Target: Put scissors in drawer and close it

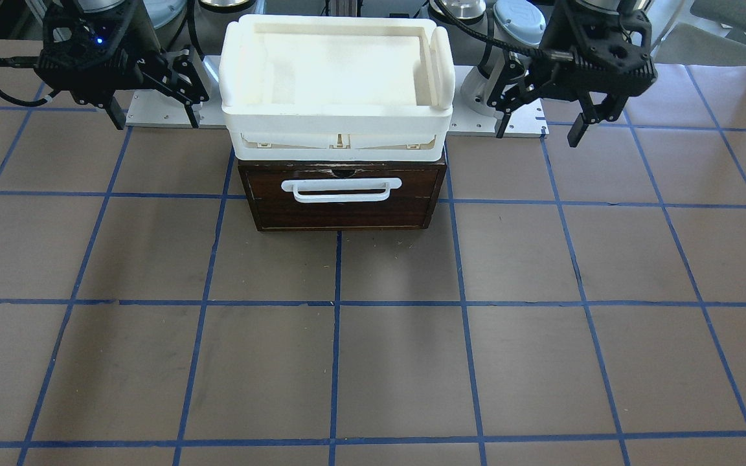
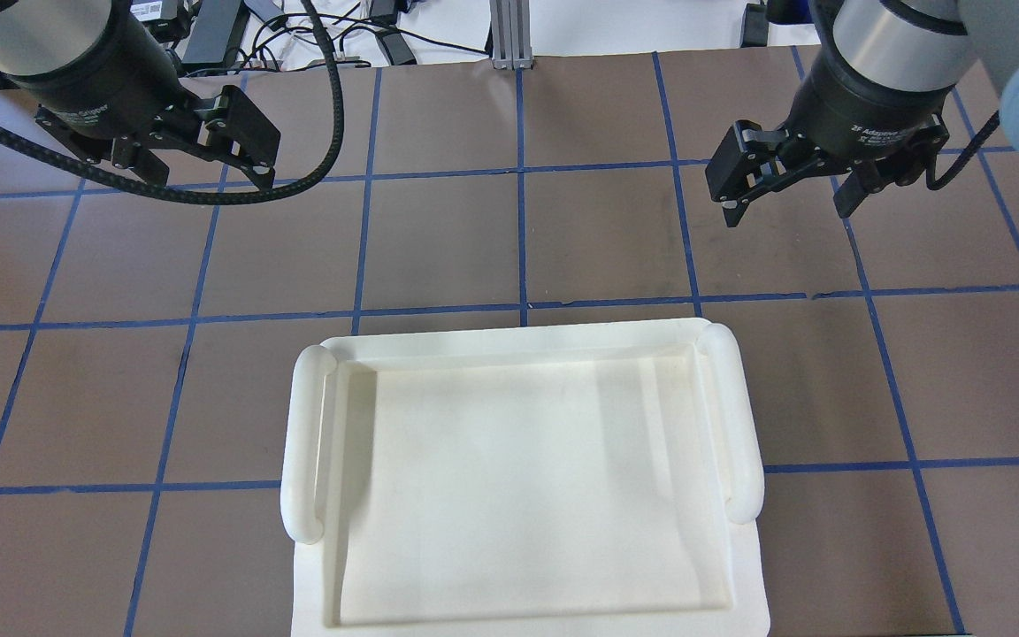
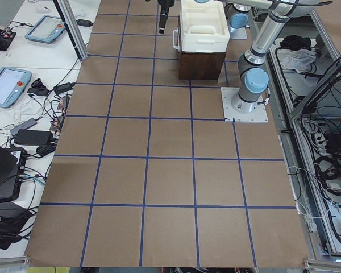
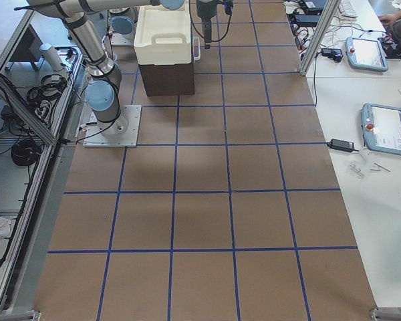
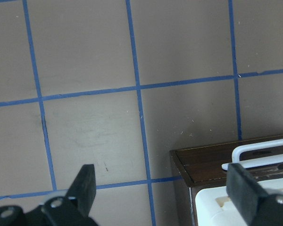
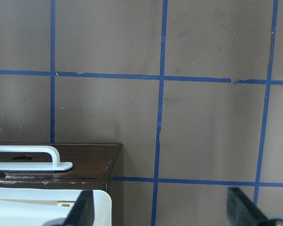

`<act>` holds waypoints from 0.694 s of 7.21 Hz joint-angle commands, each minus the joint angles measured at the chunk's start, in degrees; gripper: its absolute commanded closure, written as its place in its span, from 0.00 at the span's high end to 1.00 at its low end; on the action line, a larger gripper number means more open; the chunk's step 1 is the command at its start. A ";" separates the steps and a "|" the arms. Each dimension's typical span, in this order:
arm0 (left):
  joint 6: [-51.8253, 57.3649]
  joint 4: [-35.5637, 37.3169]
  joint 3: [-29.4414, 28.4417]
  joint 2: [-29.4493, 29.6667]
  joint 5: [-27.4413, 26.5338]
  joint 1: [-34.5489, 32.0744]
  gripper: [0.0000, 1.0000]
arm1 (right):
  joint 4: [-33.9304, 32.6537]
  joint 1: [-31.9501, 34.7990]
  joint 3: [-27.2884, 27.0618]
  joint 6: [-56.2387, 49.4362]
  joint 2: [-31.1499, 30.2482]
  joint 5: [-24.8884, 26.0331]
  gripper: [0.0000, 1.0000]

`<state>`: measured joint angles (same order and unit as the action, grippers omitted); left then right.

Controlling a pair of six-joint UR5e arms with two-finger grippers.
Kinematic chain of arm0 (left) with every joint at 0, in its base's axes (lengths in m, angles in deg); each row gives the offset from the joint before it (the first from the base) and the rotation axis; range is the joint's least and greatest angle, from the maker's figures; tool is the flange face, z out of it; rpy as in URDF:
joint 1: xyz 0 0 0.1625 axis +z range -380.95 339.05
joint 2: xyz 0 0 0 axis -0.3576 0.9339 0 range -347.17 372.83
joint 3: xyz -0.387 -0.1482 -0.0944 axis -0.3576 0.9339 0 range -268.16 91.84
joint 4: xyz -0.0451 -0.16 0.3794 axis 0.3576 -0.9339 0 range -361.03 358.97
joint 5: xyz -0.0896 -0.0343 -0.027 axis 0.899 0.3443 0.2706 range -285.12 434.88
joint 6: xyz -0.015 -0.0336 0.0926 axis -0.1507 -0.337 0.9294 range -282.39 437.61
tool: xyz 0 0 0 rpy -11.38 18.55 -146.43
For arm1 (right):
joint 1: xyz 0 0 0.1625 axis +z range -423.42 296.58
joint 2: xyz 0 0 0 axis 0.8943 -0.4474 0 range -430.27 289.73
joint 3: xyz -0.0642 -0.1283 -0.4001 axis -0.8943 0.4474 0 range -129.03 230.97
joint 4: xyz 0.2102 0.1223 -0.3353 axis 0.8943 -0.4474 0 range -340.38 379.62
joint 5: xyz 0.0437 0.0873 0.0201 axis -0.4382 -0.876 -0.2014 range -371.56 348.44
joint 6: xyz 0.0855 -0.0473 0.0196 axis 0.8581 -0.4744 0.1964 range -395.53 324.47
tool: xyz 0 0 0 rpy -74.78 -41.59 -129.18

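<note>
The drawer point(image 1: 344, 208) sits flush in its case under the white tray point(image 1: 337, 139), mid-tabletop point(image 1: 373, 362) near the robot. Its wide front faces away from the robot, long axis crosswise. No scissors show, so they are probably inside and the task looks finished. The left claw point(image 1: 539, 124) and right claw point(image 1: 153, 111) hang spread and empty.

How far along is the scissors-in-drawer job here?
Done: the drawer looks fully shut. In hand: nothing; the left gripper and right gripper hang open and empty to either side. Left: probably nothing, since the scissors show in no view, though I cannot confirm they are inside.
</note>
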<state>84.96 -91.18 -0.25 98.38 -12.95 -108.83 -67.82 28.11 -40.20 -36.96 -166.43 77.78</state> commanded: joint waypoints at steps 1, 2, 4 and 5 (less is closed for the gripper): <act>0.22 0.41 0.35 1.11 0.38 1.83 1.00 | 0.00 0.04 -0.06 0.02 -0.17 0.57 1.00; -1.88 0.50 0.08 0.85 -0.14 0.78 1.00 | 0.00 0.04 -0.06 0.02 -0.17 0.48 1.00; -6.65 2.17 1.03 1.55 -0.14 -0.63 1.00 | 0.00 0.13 -0.06 -0.07 -0.08 0.39 1.00; -4.38 2.26 1.04 1.37 -0.32 -0.55 1.00 | 0.08 0.13 -0.06 0.02 -0.17 0.39 1.00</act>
<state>79.31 -89.20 0.50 99.78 -13.06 -109.15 -67.81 28.23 -40.26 -36.98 -166.57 78.18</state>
